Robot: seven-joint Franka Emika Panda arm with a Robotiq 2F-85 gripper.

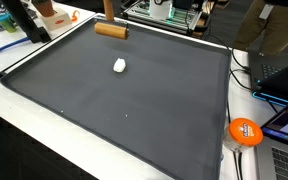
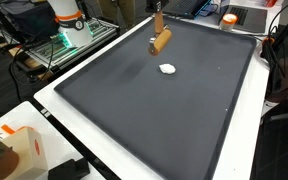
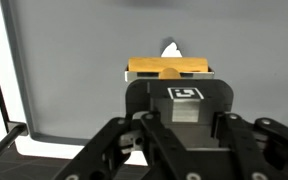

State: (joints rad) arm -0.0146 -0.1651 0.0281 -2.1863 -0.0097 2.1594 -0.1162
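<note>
The end effector is pinching a wooden roller near an edge of the dark mat; a small white lump lies apart on the mat

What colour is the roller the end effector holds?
Orange-tan, like wood; the roller shows best in the wrist view.

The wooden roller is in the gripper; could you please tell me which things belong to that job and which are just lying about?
In hand: gripper, shut on the wooden roller, over the dark mat.
Likely part of the job too: small white lump on the mat.
Lying about: orange disc off the mat.
</note>
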